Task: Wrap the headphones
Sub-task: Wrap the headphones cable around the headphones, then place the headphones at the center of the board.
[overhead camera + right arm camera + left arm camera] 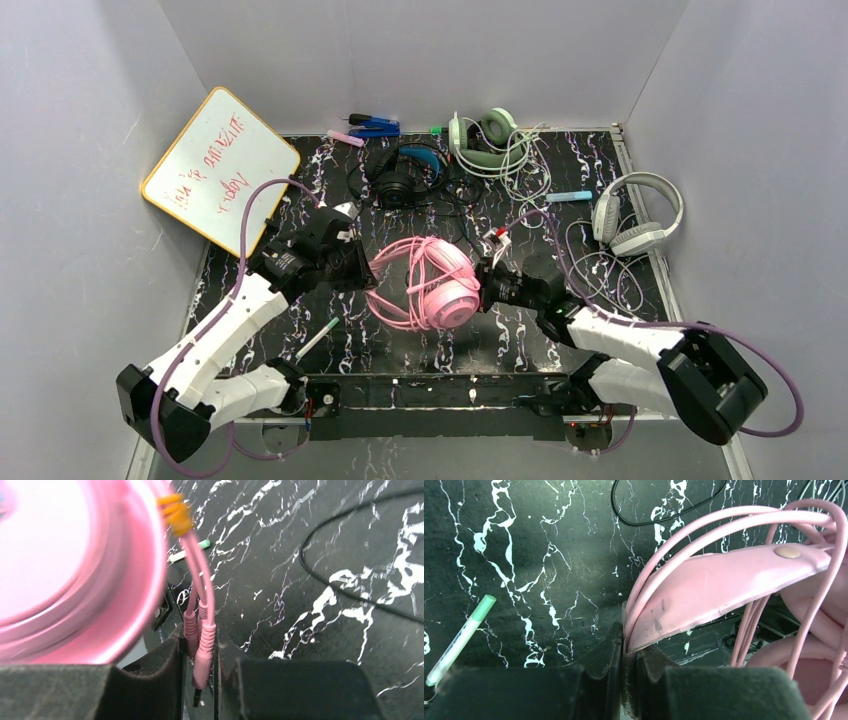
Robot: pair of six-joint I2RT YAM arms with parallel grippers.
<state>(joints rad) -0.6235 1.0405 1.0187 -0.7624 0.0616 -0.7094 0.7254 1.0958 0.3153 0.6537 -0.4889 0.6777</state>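
Gripping the pink headphones (435, 280) by the band (724, 585), right of the whiteboard (220, 170), the left hand (626, 680) holds firm while the right hand (200, 670) pinches the plugs (204, 647); wrapping looks nearly done, tucking them seems next.

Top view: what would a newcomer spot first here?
The pink headphones mid-table, with their cord looped around them, are held between both arms. The left gripper is clamped on the headband, and the right gripper pinches the jack plugs. Behind lie three more headsets with loose cords: black-and-blue, green and, far right, white-grey. A whiteboard is propped at far left.
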